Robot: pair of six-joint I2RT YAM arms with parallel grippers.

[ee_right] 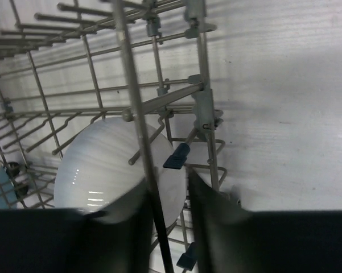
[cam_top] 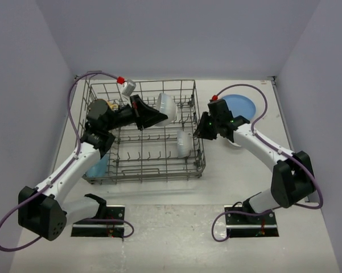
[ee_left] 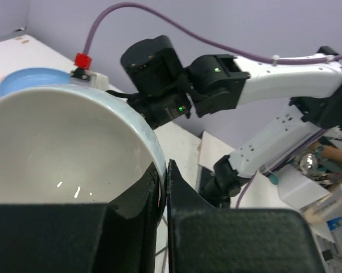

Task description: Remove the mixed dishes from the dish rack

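Your left gripper is shut tight on the rim of a small round white bowl. That bowl sits just ahead of it, with the big grey wire dish rack right below.

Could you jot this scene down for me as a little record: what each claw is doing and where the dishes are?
Left claw: shut on the rim of a white bowl, at the dish rack
Right claw: narrowly open at the rack's right side, a wire between its tips
In rack: second white bowl, on edge
On table: blue plate, right of the rack
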